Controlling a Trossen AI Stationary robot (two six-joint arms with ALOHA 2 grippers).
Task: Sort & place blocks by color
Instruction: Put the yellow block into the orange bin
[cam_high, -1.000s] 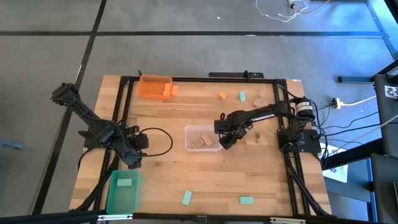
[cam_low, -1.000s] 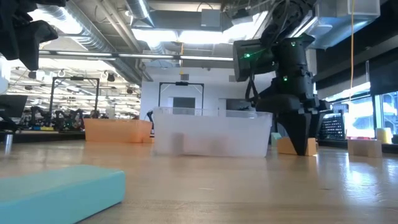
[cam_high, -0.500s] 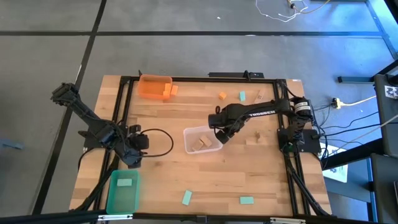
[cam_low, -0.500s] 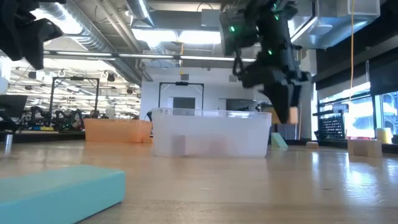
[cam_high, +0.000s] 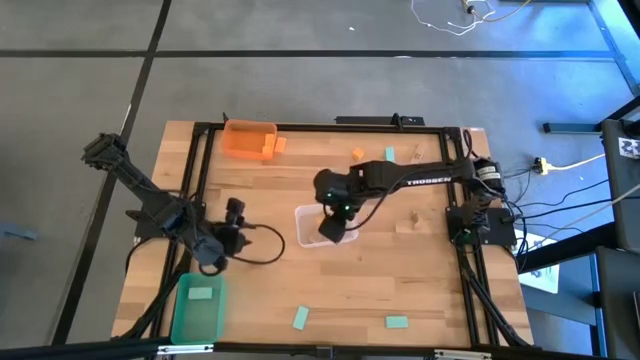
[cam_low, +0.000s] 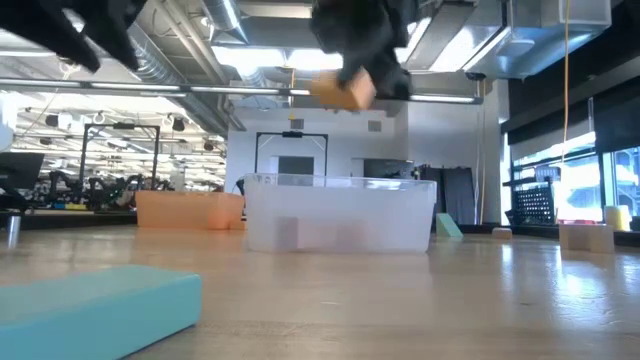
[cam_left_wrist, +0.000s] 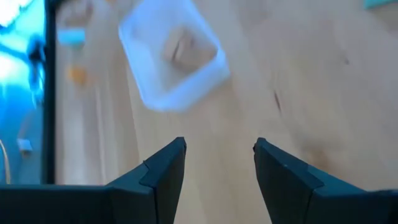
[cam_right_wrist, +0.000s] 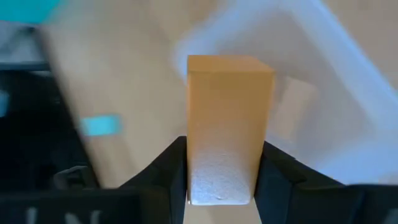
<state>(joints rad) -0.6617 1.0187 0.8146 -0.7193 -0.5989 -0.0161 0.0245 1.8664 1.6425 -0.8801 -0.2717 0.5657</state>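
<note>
The right claw (cam_right_wrist: 219, 180) pinches an orange block (cam_right_wrist: 229, 124) above the clear bin (cam_high: 312, 222). It should centre over the opening before releasing. The left claw (cam_left_wrist: 216, 162) hangs spread over the desk (cam_high: 420, 290).

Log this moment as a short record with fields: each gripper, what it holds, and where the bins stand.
right gripper: over the clear bin, jaws shut on an orange block
left gripper: jaws open, empty, above bare table near the green bin
clear bin: mid-table, tan blocks inside
orange bin: far left corner
green bin: near left corner, one mint block inside
</note>
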